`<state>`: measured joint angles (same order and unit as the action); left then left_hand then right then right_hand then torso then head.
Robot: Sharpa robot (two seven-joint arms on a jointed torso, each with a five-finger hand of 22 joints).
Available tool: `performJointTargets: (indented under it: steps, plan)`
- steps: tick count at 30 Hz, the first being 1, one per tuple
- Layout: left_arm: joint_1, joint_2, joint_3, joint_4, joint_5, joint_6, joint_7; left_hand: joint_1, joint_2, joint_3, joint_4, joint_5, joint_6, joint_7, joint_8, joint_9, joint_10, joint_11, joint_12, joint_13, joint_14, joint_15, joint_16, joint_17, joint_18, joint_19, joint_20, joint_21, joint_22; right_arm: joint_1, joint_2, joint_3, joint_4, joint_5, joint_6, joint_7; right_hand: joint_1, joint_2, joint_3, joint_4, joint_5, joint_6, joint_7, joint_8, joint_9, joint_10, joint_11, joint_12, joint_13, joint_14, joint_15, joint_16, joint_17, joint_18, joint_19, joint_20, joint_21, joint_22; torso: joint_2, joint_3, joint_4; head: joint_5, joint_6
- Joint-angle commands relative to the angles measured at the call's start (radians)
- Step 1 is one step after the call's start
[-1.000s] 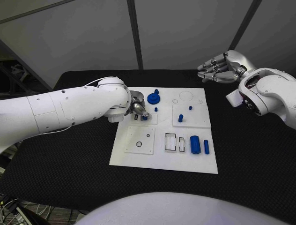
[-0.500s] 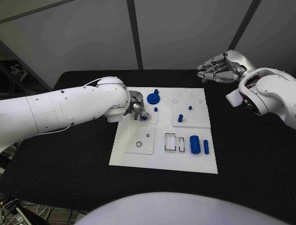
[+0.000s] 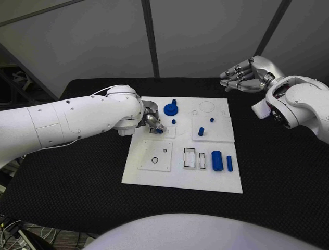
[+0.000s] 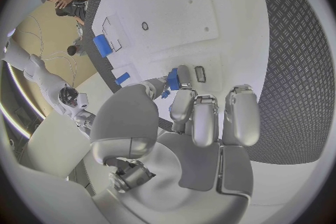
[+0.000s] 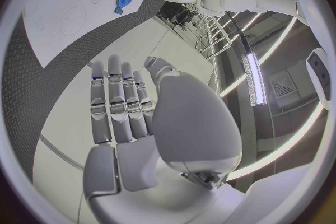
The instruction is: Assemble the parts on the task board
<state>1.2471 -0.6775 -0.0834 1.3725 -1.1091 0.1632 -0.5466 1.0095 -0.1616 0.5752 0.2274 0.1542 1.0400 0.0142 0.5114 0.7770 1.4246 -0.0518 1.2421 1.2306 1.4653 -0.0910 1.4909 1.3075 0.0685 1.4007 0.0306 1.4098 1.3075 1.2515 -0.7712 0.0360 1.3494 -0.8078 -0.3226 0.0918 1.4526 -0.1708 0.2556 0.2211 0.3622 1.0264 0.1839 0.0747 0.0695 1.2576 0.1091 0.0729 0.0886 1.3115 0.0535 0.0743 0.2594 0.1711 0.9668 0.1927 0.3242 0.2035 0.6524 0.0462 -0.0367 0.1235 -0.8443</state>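
**Blue part pinched over upper-left area of board**

Blue and small, one part (image 4: 173,79) is pinched between the thumb and a fingertip of the left hand (image 3: 152,123); in the left wrist view we see it clamped at the fingertips just above the white task board (image 3: 181,179), with the other fingers curled alongside. In the head view that hand sits over the board's 10 o'clock area, the part itself largely hidden by the fingers.

On the board we note a blue gear-shaped part (image 3: 171,109) toward 12 o'clock, with a small blue peg (image 3: 174,121) just below it. Two further blue pegs (image 3: 201,131) stand on the raised square plate at 2 o'clock. A short blue cylinder (image 3: 216,160) and a slim blue bar (image 3: 229,163) lie side by side at 4 o'clock, next to two rectangular slots (image 3: 189,157). A square plate with a small ring (image 3: 155,159) lies at 8 o'clock.

The right hand (image 3: 244,75) is held off the board, well apart at 1 o'clock beyond the black table (image 3: 74,182) edge. Its fingers lie straight and close together, holding nothing.
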Motion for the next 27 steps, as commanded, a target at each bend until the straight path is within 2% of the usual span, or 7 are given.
performJointTargets:
  steps: [1, 27]
  plan:
    - [0.002, 0.000, 0.000, 0.001, -0.010, 0.006, -0.002, -0.008, 0.002, -0.006, 0.000, -0.005, 0.005, -0.001, 0.007, 0.001, 0.008, 0.001, 0.006, 0.001, 0.082, -0.005, 0.005, 0.182, -0.012, 0.008, -0.003, 0.005, 0.059, 0.002, 0.001, 0.001, 0.000, -0.002, 0.006, 0.005, -0.009, 0.000, -0.005, 0.003, 0.006, -0.002, 0.003, -0.003, -0.001, -0.002, 0.004, -0.006, -0.001, 0.002, 0.007, -0.005, 0.001, 0.012, 0.007, 0.001, -0.005, -0.001, 0.000, 0.0003, -0.0011, 0.000, 0.000]
    - [0.002, 0.012, 0.000, -0.010, -0.010, 0.006, -0.002, -0.010, 0.003, -0.012, 0.003, -0.005, 0.006, -0.001, 0.008, 0.002, 0.009, 0.001, 0.005, 0.000, 0.082, -0.006, 0.005, 0.182, -0.012, 0.008, -0.002, 0.005, 0.059, 0.002, 0.001, 0.001, 0.000, -0.002, 0.010, 0.004, -0.012, 0.000, -0.007, 0.005, 0.006, -0.002, 0.003, -0.003, -0.001, -0.002, 0.004, -0.006, -0.002, 0.003, 0.007, -0.005, 0.001, 0.012, 0.009, 0.002, -0.009, -0.003, 0.000, 0.0006, -0.0009, -0.003, -0.001]
